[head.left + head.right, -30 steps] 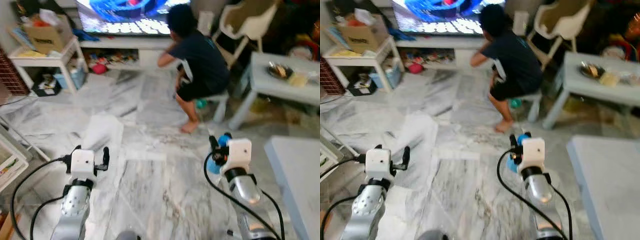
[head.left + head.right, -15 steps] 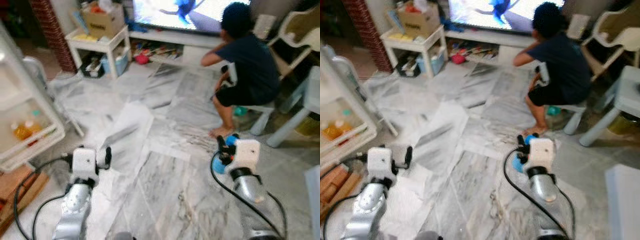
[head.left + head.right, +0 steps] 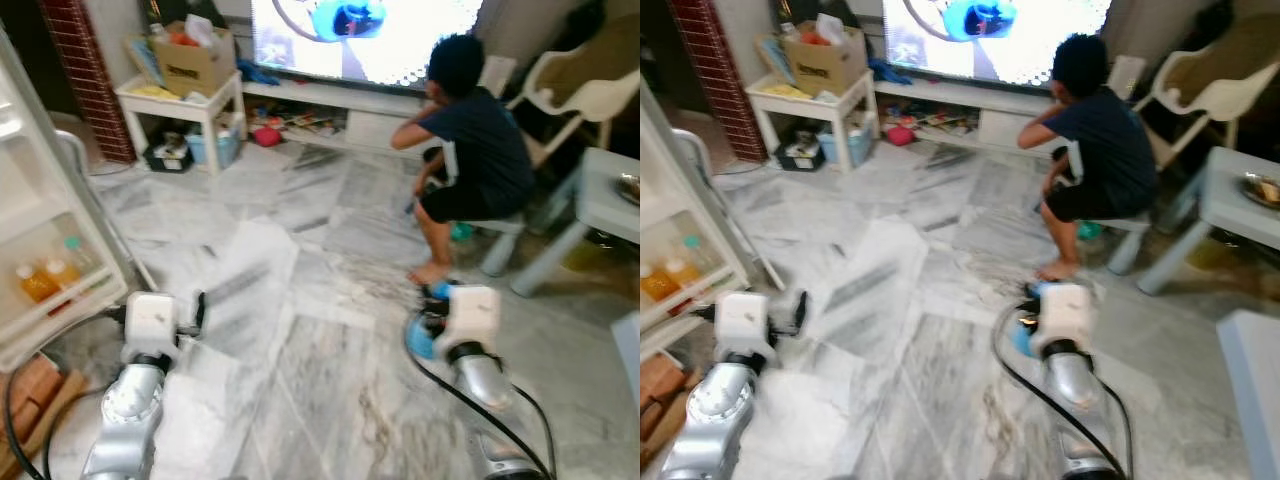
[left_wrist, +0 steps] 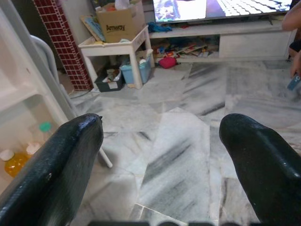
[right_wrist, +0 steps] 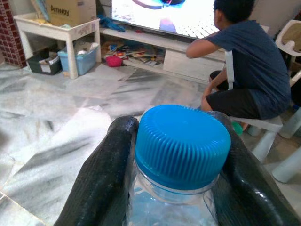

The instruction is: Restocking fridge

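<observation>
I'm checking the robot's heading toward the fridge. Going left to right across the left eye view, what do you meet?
Fridge door shelf with bottles → left gripper → right gripper gripping a blue-capped bottle → person on a stool → light table.

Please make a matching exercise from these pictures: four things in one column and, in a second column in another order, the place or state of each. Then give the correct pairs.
Things:
1. bottle with a blue cap
2. cardboard box
3. orange bottles
4. person

Places or states:
A. on the white side table
B. sitting on a small stool, facing the television
C. held between the fingers of the right gripper
D. on a shelf of the open fridge door

Pairs: 1-C, 2-A, 3-D, 4-B
</observation>
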`<state>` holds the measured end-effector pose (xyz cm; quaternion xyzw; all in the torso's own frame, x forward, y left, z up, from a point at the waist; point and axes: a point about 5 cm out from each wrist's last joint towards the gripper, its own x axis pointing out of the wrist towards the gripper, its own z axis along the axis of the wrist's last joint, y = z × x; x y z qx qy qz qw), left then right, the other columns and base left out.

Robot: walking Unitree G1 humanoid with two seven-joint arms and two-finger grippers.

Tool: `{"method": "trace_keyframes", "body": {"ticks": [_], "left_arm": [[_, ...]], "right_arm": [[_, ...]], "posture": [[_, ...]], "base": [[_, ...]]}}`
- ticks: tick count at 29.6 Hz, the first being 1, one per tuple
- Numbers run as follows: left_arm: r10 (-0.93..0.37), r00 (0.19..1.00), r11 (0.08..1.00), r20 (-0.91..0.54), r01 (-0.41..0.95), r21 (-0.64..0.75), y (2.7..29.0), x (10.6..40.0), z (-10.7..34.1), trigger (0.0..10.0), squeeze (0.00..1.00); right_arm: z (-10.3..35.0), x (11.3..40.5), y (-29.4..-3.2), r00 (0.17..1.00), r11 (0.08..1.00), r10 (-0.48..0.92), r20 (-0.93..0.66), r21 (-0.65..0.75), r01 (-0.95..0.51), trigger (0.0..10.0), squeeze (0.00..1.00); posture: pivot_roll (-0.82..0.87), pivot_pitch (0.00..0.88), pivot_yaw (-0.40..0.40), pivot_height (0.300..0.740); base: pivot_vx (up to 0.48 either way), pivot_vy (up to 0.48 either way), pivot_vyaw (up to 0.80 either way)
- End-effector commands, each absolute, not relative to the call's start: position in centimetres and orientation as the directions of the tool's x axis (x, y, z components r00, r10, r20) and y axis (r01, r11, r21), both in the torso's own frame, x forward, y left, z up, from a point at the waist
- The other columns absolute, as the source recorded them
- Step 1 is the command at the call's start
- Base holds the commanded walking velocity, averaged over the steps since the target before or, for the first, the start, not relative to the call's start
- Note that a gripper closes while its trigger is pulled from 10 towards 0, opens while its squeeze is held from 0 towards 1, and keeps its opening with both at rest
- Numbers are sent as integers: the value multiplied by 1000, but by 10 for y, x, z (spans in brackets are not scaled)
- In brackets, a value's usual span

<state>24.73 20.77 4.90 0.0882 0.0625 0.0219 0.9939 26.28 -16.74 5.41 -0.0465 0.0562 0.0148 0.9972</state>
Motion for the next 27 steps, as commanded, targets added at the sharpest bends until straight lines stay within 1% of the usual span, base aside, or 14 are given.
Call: {"method": "trace_keyframes", "body": {"ticks": [1, 3, 11, 14, 18, 27], "left_arm": [[32, 992, 986, -124, -12, 164, 200, 248, 48, 10000, 0], [28, 992, 986, -123, -8, 165, 200, 250, 49, 10000, 0], [27, 991, 986, -129, -5, 167, 200, 251, 48, 10000, 0], [17, 993, 982, -115, 5, 190, 198, 251, 50, 10000, 0], [10, 993, 987, -121, 10, 162, 195, 252, 50, 10000, 0], [9, 993, 987, -119, 11, 161, 195, 254, 51, 10000, 0]], "right_arm": [[56, 265, -181, 994, 994, -43, -103, -109, 32, 10000, 0], [55, 266, -178, 991, 997, 8, -130, -69, -17, 10000, 0], [57, 269, -178, 994, 1000, 5, -108, -21, -7, 10000, 0], [58, 270, -176, 995, 1000, 7, -104, -16, -9, 10000, 0], [58, 272, -177, 994, 1000, 12, -104, -15, -13, 10000, 0], [58, 274, -180, 995, 1000, 2, -103, -22, -5, 10000, 0]], "posture": [[37, 0, -32, 740], [41, 0, -31, 740], [44, 0, -32, 740], [45, 0, -34, 740], [45, 0, -33, 740], [42, 0, -30, 740]], "base": [[0, 480, 0], [0, 480, 0], [0, 439, 0], [0, 0, 0], [0, 0, 0], [0, 0, 0]]}}
